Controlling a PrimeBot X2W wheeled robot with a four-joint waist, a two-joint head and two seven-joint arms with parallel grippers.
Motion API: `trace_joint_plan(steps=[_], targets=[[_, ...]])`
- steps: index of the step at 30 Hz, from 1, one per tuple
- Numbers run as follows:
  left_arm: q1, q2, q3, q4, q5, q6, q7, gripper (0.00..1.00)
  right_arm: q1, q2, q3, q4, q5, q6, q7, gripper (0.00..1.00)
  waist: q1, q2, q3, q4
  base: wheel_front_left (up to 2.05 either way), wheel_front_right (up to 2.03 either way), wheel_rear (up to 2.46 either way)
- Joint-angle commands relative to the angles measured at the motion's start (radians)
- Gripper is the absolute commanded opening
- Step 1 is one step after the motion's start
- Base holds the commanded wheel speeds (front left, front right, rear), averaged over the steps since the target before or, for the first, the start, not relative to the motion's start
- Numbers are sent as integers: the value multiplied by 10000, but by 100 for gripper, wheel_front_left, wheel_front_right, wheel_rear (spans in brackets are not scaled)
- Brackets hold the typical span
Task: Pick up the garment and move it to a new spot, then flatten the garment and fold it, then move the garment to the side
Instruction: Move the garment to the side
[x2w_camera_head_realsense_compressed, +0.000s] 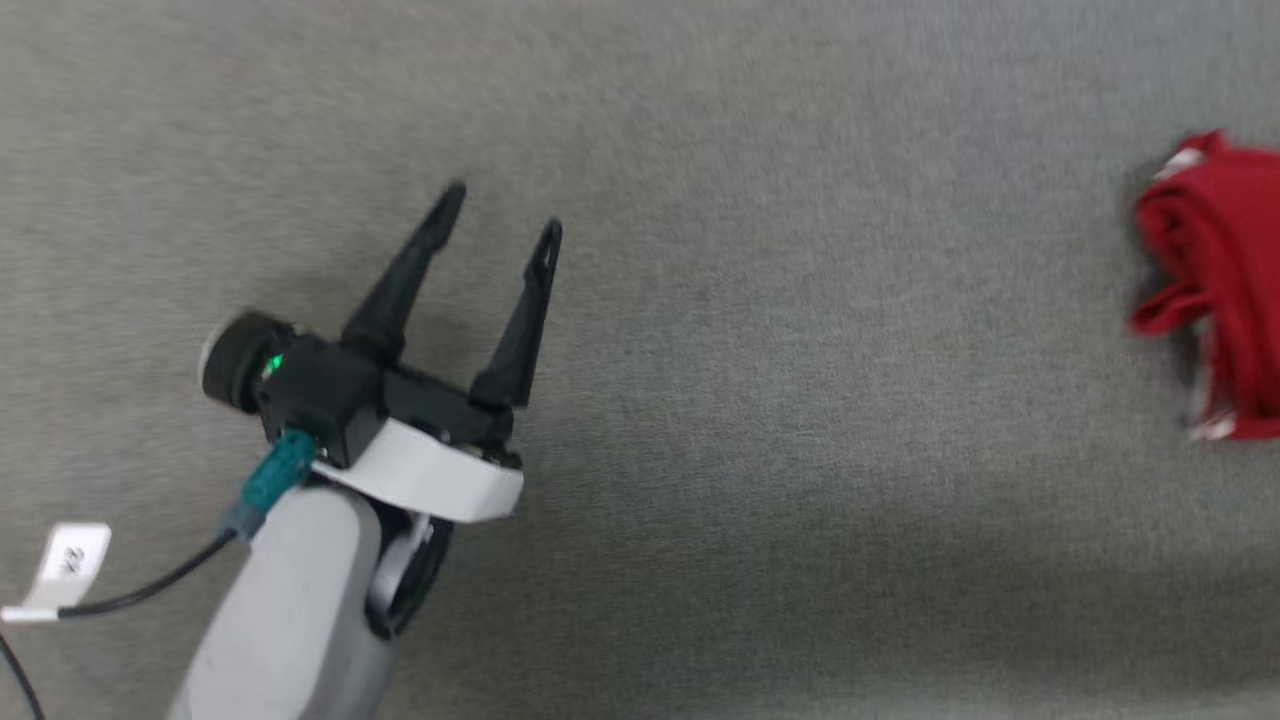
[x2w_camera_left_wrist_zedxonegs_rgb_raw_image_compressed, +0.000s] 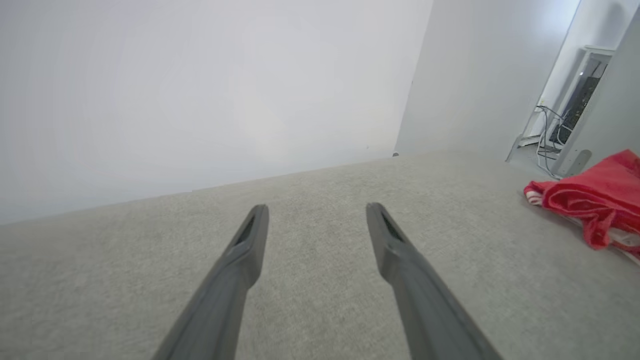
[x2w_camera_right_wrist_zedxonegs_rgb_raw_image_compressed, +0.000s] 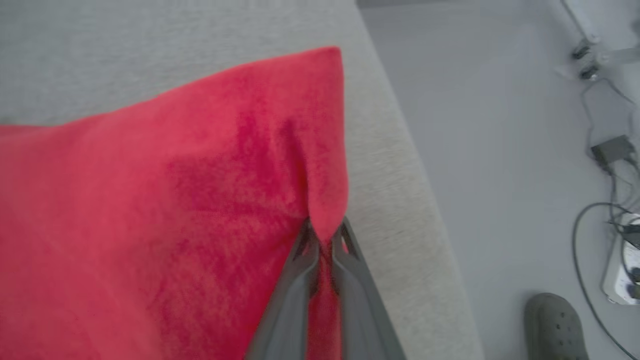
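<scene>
One garment (x2w_camera_right_wrist_zedxonegs_rgb_raw_image_compressed: 150, 200) corner pinched (beside the grey surface (x2w_camera_right_wrist_zedxonegs_rgb_raw_image_compressed: 395, 165) edge).

A broad stretch of bare grey surface (x2w_camera_head_realsense_compressed: 760, 400) lies between the spread-fingered left gripper (x2w_camera_head_realsense_compressed: 502, 210) and the bunched garment (x2w_camera_head_realsense_compressed: 1225, 270) at the right, leaving room to pass across the middle. On the far side a white wall (x2w_camera_left_wrist_zedxonegs_rgb_raw_image_compressed: 200, 90) rises from the surface's edge and closes that way. The right gripper (x2w_camera_right_wrist_zedxonegs_rgb_raw_image_compressed: 325, 230) pinches a garment corner near the surface's right edge, and on the floor (x2w_camera_right_wrist_zedxonegs_rgb_raw_image_compressed: 475, 125) beyond it lie cables (x2w_camera_right_wrist_zedxonegs_rgb_raw_image_compressed: 580, 240) and a person's shoe (x2w_camera_right_wrist_zedxonegs_rgb_raw_image_compressed: 555, 325).
</scene>
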Motion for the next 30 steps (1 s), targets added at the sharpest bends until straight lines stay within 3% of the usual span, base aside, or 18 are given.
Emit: trace_joint_plan(steps=[1,10,18,19,20,21,30], targets=[[-228,136,-74,-37,80,14,-17,100,-280,-126,-64,153,-153,-8,-168,0,0,0,522,-336,0,0,0],[-1316,849,339,-548,431,14,-17,100,-2640,-337,262,2557,-1787,-8,-1556,0,0,0,1560,-385,0,0,0],[-1295,821,261,-816,529,17,-19,100,-3753,-26,913,4157,-2709,-8,-2630,0,0,0,1598,-264,0,0,0],[-1247,785,284,-801,537,17,-19,100,-3838,31,943,4304,-2748,-8,-2795,20,0,0,1543,-254,0,0,0],[-1185,755,309,-789,538,17,-17,100,-3918,68,984,4472,-2802,-8,-2931,80,0,0,1482,-249,0,0,0],[-1118,713,344,-766,534,17,-17,100,-3964,97,1051,4586,-2858,-8,-3049,100,0,0,1389,-246,0,0,0],[-153,278,747,-471,332,17,-17,100,-3696,333,2109,4664,-2965,-8,-4510,100,0,0,34,-135,0,0,0]])
